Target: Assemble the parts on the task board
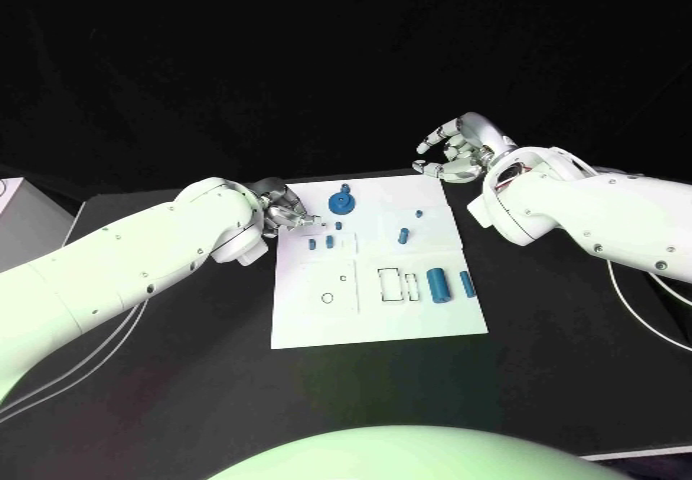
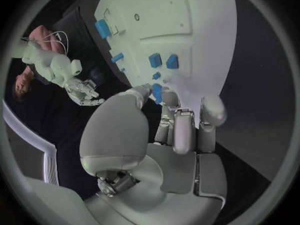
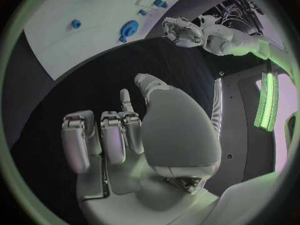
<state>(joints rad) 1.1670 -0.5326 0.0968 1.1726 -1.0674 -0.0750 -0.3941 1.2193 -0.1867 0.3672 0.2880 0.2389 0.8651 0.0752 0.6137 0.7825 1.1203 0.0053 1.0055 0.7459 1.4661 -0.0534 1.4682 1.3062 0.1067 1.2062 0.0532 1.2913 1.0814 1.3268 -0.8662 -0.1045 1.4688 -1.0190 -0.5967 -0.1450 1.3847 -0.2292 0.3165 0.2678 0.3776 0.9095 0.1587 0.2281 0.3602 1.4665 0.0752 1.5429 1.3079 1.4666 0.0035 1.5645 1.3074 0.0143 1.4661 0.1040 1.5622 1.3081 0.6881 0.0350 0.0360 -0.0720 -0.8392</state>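
Small blue parts scattered flat across white task board

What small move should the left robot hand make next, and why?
Probably lower its fingers to pinch a small blue part. The left robot hand hovers over the task board's far-left area, apparently holding nothing. The right robot hand hangs off the board, also without a part.

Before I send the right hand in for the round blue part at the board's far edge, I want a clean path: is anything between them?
Nothing visible. The right hand hovers off the task board's far right corner; mostly bare board separates it from the round blue part.
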